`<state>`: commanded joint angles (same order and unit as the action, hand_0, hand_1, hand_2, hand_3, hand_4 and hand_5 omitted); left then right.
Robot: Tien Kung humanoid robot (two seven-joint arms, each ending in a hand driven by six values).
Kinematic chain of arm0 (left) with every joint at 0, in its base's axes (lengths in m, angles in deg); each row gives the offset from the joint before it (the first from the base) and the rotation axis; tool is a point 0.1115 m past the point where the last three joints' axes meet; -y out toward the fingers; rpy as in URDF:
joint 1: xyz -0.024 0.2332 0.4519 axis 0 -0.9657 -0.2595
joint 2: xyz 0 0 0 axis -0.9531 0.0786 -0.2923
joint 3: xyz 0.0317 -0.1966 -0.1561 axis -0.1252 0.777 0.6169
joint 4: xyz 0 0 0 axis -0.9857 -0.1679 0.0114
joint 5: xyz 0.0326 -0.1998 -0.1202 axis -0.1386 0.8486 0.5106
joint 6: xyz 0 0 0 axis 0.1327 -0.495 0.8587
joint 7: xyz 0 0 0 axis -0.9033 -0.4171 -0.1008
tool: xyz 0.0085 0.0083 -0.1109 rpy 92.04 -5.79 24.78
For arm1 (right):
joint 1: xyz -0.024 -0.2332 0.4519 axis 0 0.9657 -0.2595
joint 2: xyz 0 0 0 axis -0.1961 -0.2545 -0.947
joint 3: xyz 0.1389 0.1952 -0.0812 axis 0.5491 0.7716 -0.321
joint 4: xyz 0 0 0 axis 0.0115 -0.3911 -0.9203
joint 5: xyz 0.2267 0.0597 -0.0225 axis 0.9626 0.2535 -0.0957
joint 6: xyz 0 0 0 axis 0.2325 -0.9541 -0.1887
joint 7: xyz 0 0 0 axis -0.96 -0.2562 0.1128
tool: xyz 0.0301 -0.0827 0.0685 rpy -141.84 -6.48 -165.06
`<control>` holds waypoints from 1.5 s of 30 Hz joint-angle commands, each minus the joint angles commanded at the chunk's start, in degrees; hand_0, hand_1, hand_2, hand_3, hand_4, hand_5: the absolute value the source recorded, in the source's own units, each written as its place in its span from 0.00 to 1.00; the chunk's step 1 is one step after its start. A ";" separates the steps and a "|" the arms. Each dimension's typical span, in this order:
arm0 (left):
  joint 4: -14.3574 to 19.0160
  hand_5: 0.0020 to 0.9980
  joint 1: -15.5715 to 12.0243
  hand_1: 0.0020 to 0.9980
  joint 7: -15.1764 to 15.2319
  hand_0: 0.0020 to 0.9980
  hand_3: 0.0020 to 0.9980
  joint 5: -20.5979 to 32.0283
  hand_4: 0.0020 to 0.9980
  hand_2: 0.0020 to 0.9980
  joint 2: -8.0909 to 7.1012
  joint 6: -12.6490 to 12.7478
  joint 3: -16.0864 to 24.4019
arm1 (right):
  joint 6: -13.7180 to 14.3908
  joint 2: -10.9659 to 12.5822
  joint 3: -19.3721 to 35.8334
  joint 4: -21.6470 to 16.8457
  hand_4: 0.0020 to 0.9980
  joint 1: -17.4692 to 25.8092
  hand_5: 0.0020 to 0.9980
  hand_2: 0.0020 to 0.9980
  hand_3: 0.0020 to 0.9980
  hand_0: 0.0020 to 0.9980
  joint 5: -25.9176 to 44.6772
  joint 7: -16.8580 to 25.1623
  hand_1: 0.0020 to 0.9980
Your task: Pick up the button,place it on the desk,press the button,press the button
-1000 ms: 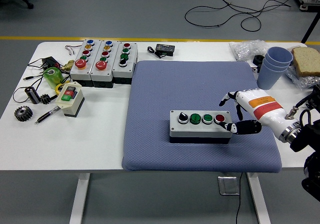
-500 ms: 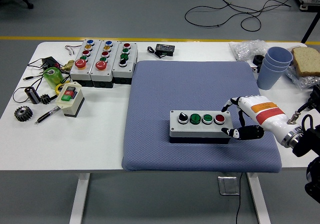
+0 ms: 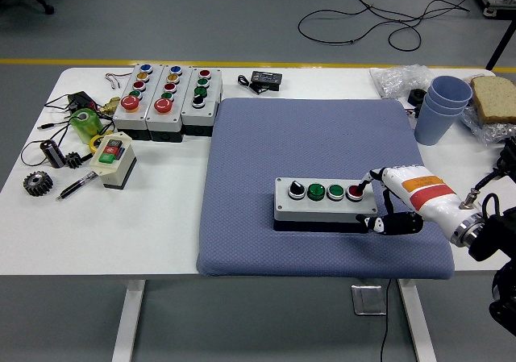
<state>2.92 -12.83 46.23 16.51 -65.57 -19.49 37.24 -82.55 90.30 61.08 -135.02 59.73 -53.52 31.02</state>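
Note:
A grey button box [image 3: 325, 201] with a black knob, two green buttons and a red button [image 3: 355, 191] lies on the blue mat [image 3: 322, 144]. My right hand [image 3: 385, 194], white with black fingers, is at the box's right end. One fingertip touches the red button, while the thumb [image 3: 395, 223] rests low beside the box's right front corner. The hand grasps nothing. My left arm does not show.
Three more button boxes [image 3: 167, 92] stand at the back left, with a small two-button switch [image 3: 113, 159], gears, a pen and cables near them. Stacked blue cups [image 3: 442, 104], a plastic bag and bread sit at the back right.
My right hand has moved down and left toward the box's right end; its finger now reaches the red button. The box has shifted very slightly.

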 joint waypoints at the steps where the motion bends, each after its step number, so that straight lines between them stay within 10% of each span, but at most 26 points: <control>1: 0.00 0.89 0.04 0.91 0.00 0.77 0.88 -0.02 0.64 0.95 0.00 0.01 0.05 | -0.04 0.00 -0.01 0.00 0.79 0.02 0.41 0.21 0.61 0.14 0.05 -0.01 0.00; 45: 0.00 0.90 0.91 0.91 -0.07 0.77 0.87 0.55 0.64 0.94 0.00 -0.01 -0.54 | 1.14 -1.71 -0.74 -0.86 0.78 -2.73 0.45 0.21 0.61 0.14 -0.66 -0.42 0.00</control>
<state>2.92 -11.92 46.16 17.06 -65.57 -19.50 36.71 -81.40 88.59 60.34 -135.88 57.00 -54.19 30.59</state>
